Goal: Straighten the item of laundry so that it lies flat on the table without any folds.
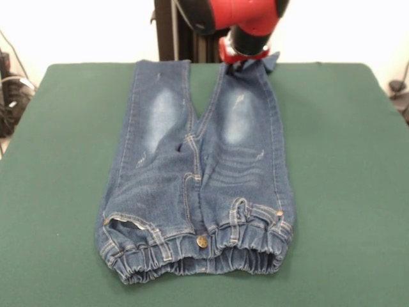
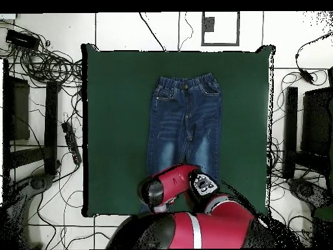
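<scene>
In the front view, you have the jeans (image 1: 198, 179) lying front side up near the middle of the green tabletop (image 1: 345, 160), waistband toward the camera and legs running away toward the far edge. The gathered elastic waistband is bunched and puckered along the near end, with the metal button (image 1: 202, 241) at its centre. Both thighs carry pale faded patches. The left leg in this picture lies fairly straight; the cuff of the right leg is lifted and crumpled at the far edge, right under the red arm (image 1: 246, 16). The hand (image 1: 246, 57) sits at that cuff, touching the cloth, with a flap of denim sticking out beside it. You cannot tell from here whether it is clenched on the fabric or released, since the arm's body covers it.

In the overhead view, the jeans (image 2: 184, 120) lie in the middle of the tabletop (image 2: 110, 130), waistband at the top, legs pointing down toward the robot. The arm (image 2: 175, 185) covers the cuffs, and the hand is hidden beneath it. Cables (image 2: 45, 65) lie tangled on the floor around the tabletop.
</scene>
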`<action>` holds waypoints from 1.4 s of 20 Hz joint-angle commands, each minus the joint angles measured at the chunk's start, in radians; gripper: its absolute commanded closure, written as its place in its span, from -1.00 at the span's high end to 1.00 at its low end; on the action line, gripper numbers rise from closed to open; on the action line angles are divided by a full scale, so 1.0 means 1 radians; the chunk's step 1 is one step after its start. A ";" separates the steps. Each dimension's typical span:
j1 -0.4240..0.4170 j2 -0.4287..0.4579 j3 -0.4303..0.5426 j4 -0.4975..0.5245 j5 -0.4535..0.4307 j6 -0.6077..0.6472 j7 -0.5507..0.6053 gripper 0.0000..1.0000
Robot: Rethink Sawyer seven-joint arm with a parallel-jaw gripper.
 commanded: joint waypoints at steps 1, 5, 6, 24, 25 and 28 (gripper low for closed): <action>-0.015 0.095 0.078 -0.118 0.015 -0.058 -0.005 1.00; -0.012 -0.007 0.099 -0.039 0.043 -0.028 -0.010 1.00; -0.012 -0.025 0.104 -0.022 0.047 -0.029 -0.011 1.00; -0.031 -0.059 0.168 0.068 0.053 -0.092 -0.003 1.00; -0.031 -0.052 0.170 0.065 0.049 -0.099 -0.003 1.00; -0.036 -0.024 0.174 0.054 0.036 -0.125 -0.004 1.00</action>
